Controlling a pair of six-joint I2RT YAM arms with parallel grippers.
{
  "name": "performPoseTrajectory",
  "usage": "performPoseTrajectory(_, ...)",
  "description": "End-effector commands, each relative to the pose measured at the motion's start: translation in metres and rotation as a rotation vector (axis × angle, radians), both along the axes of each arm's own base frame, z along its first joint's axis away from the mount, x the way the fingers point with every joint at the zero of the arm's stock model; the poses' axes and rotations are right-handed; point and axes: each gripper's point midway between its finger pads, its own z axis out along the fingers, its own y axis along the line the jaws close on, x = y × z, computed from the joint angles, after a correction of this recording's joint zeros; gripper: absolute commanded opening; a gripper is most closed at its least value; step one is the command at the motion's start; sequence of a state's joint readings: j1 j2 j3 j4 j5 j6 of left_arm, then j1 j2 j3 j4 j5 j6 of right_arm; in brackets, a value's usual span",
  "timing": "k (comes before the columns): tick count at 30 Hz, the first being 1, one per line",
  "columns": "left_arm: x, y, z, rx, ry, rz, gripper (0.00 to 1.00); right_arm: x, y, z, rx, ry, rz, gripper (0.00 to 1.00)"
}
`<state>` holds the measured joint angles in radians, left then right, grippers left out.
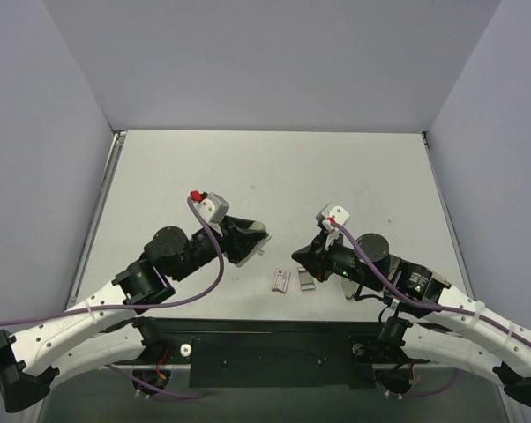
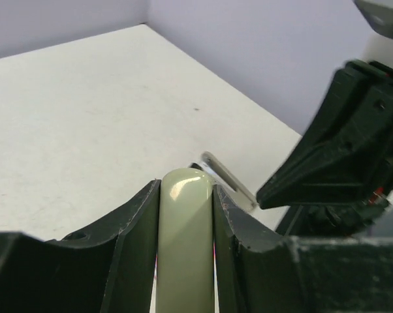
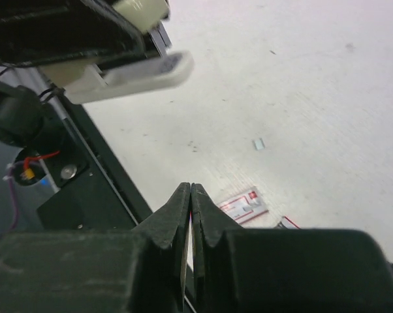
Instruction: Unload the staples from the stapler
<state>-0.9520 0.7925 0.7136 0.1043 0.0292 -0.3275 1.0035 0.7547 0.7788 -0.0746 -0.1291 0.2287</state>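
Evidently the left gripper [image 2: 186, 189] is clamped narrowly on a pale greenish bar [image 2: 185, 251]. The stapler [image 2: 228, 181] juts out beside its tip, above mid-table, its long axis pointing right toward the nearby, fully closed right gripper [image 3: 190, 190].

Both arms bend inward over the desk's [image 1: 274, 167] near half. The left claw [image 1: 255, 241], tilted, grips with fingers partway apart. The right claw [image 1: 297, 257] faces it, pressed shut.
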Motion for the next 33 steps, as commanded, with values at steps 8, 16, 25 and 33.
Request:
performPoseTrajectory(8, 0.102, 0.022, 0.018, 0.125, -0.094, 0.463, 0.0, 0.054, -0.07, -0.054, -0.11, 0.033, -0.533, 0.0)
performPoseTrajectory(16, 0.192, 0.039, -0.009, 0.159, -0.033, 0.563, 0.0, 0.056, -0.079, -0.087, -0.14, 0.081, -0.605, 0.0)
performPoseTrajectory(25, 0.289, 0.069, -0.071, 0.231, 0.054, 0.726, 0.0, 0.056, -0.079, -0.104, -0.148, 0.122, -0.631, 0.0)
performPoseTrajectory(33, 0.368, 0.091, -0.128, 0.234, 0.151, 0.816, 0.0, 0.054, -0.066, -0.109, -0.14, 0.166, -0.596, 0.0)
